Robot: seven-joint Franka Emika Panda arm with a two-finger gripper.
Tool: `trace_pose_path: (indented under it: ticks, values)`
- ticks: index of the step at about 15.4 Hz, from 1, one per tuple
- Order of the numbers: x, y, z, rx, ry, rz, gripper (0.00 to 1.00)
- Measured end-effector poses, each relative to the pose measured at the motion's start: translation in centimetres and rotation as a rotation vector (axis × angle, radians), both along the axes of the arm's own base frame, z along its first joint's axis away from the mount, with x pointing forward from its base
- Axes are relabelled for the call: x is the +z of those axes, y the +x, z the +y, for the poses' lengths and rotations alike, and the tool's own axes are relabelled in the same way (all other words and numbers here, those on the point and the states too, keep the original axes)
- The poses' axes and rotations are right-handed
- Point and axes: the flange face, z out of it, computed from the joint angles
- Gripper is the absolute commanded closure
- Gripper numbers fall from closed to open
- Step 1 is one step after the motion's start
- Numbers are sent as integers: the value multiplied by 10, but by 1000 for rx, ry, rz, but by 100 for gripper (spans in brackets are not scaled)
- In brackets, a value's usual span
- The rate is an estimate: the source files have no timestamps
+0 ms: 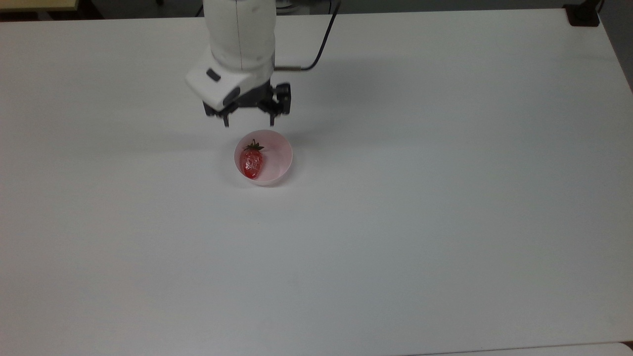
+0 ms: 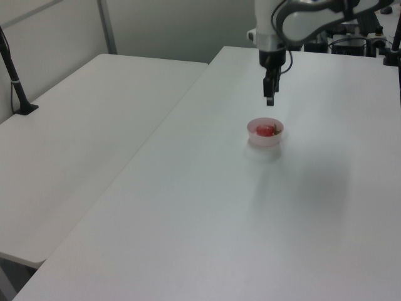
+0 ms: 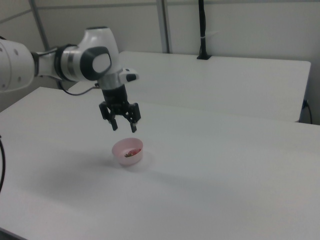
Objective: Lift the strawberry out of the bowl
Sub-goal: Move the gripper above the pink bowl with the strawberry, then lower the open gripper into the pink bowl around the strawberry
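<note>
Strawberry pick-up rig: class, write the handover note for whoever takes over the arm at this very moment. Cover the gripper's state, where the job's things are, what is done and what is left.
Gripper: open, holding nothing, hanging above the table by the pink bowl's far rim, apart from it.
Strawberry: lying inside the bowl against the wall on the top view's left, green cap pointing toward the arm.
Bowl: upright on the white table, alone.
Done: the arm is close to the bowl.
Left: centre over the strawberry, descend into the bowl, close on the fruit, lift it out. The fruit sits near the wall, so a finger may well nudge the bowl.
</note>
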Motion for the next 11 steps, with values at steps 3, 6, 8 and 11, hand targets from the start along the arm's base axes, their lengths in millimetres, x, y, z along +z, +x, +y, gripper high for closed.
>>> trace_pose_path:
  ticks: [3,6,8,11]
  values:
    - [-48,16,-6,22,-47,3,29]
    - [-64,18,0,49,-58,22,34]
    - [-69,16,9,65,-58,32,34]
    - [-83,8,20,85,-59,63,34]
